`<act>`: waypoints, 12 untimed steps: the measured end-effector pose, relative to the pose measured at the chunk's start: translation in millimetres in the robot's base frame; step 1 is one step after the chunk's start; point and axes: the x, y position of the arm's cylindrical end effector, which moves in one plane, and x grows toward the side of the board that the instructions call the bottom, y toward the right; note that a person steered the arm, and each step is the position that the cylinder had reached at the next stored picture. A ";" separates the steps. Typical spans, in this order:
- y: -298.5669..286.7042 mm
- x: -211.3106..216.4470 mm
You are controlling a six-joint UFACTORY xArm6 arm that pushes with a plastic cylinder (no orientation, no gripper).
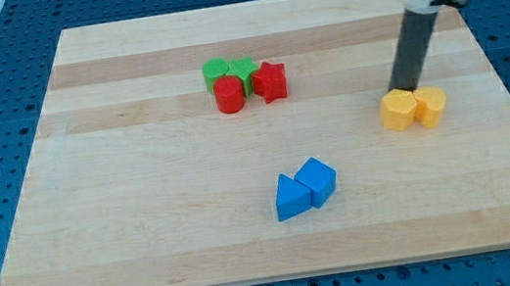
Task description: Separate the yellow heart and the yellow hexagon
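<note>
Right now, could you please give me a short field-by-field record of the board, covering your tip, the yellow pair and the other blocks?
tip: my tip sits just above the yellow pair, at the view's top side of it
yellow pair: yellow hexagon and yellow heart, side by side, touching
green and red cluster: green blocks, red cylinder, red star
blue pair: blue triangle, blue cube, touching
surface: wooden board
</note>
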 end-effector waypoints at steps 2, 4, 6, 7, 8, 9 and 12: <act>-29.8 6.6; -2.2 -2.3; 112.6 -14.6; 122.8 14.4; 98.6 40.0; 58.3 45.5; 15.5 26.5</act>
